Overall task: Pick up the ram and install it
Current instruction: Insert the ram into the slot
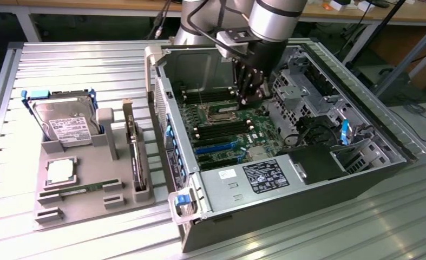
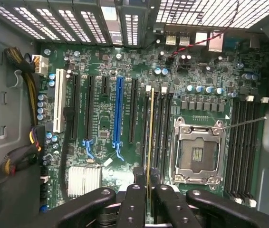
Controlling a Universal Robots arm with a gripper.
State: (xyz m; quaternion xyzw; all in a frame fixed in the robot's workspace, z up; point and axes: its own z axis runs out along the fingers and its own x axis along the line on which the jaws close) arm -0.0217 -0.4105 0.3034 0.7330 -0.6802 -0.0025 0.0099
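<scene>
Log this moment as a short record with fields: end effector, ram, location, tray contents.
end effector: shut on the ram
location: inside the open computer case, over the motherboard
ram: held on edge, running along the memory slots beside the empty CPU socket; whether it is seated cannot be told
tray: outside the case, holding a hard drive, processor chip, expansion card and a green memory stick

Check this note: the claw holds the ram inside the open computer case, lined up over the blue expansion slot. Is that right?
Not quite. The wrist view shows the claw holding the ram edge-on along the black memory slots beside the empty CPU socket, not over the blue expansion slot. The rest holds: it is inside the open computer case.
</scene>
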